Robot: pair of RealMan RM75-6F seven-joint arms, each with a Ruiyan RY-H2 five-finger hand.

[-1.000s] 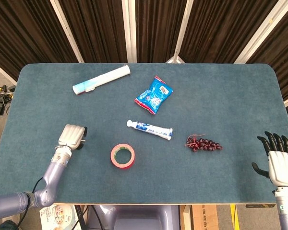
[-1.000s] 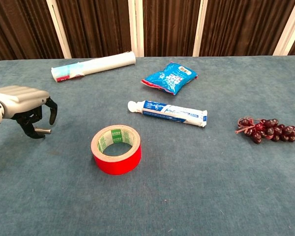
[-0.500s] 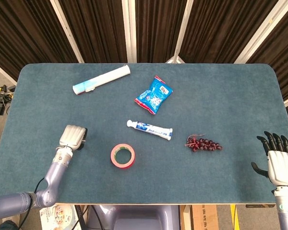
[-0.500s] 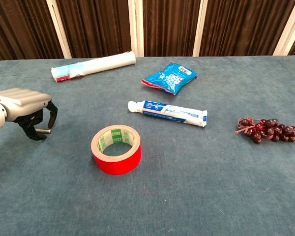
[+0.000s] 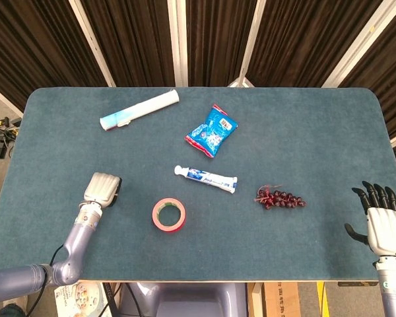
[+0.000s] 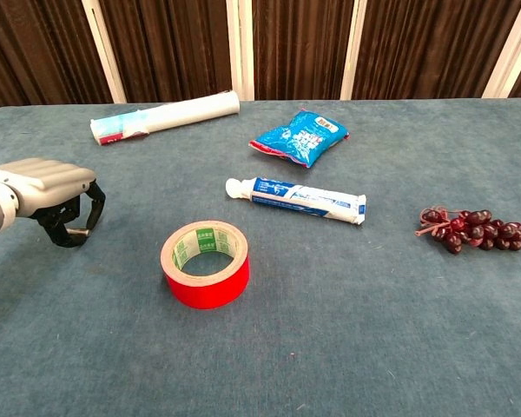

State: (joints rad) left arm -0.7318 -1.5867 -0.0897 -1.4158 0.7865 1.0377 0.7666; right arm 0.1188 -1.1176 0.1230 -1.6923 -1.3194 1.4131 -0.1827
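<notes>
Chest view, lower left: left hand [image 6: 48, 195], fingers curled downward over the worktop [image 6: 347, 330], clenched on a small, short object. Red tape roll [image 6: 205, 263] lies near it, toward centre frame, not touching. Toothpaste tube [image 6: 297, 199] beyond the roll; blue snack packet [image 6: 299, 135] and white tube [image 6: 165, 116] farther back; grapes [image 6: 473, 229] at right edge. Head view, lower right: right hand [image 5: 379, 221], fingers spread, released, above the worktop near its right edge.

tape roll [image 6: 205, 263] right of left hand [image 6: 48, 189]
</notes>
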